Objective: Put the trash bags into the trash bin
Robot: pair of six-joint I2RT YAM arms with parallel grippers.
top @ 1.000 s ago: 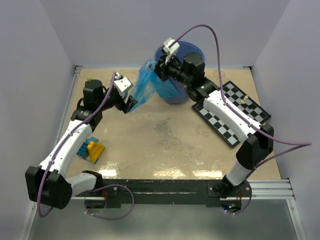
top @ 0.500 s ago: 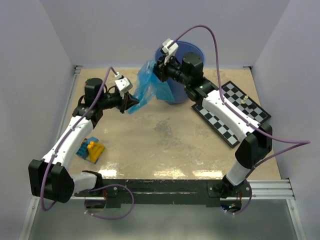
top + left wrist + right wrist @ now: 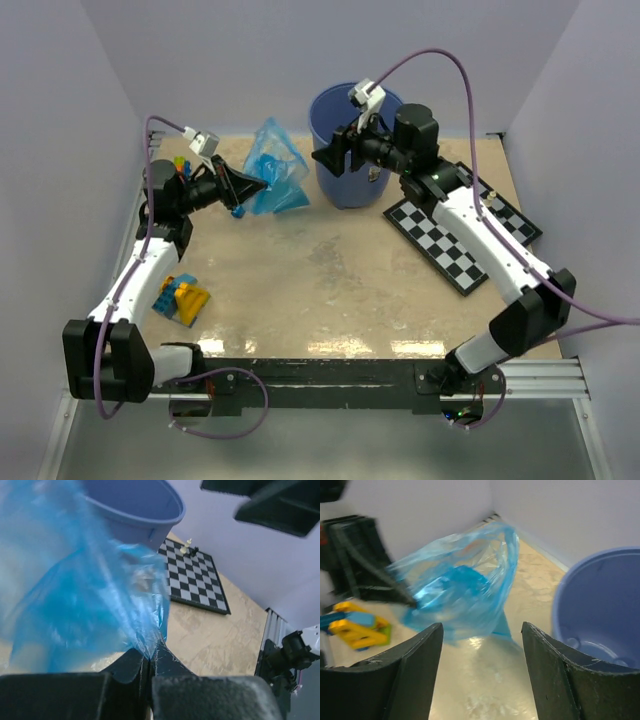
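My left arm (image 3: 140, 275) and right arm (image 3: 490, 240) show white shells, black joints, purple cables; right gripper (image 3: 328, 158) matte black.

Your left arm (image 3: 140, 275) runs up the left side from its base, with the forearm leaning inward. The wrist is turned so the left gripper (image 3: 240, 190) points right, roughly level. Its fingers (image 3: 125, 667) are pressed together with no gap at the tips. A pinch of trash bag (image 3: 275, 175) film is caught there, and the rest of it sits just ahead of the gripper.

Your right arm (image 3: 490, 240) has its elbow low and out to the right. The forearm angles up and inward to a raised wrist. The right gripper (image 3: 328, 158) points left, facing the left gripper, near it but apart. Its jaws are spread wide, and both fingers (image 3: 415, 670) frame the lower corners of the right wrist view.
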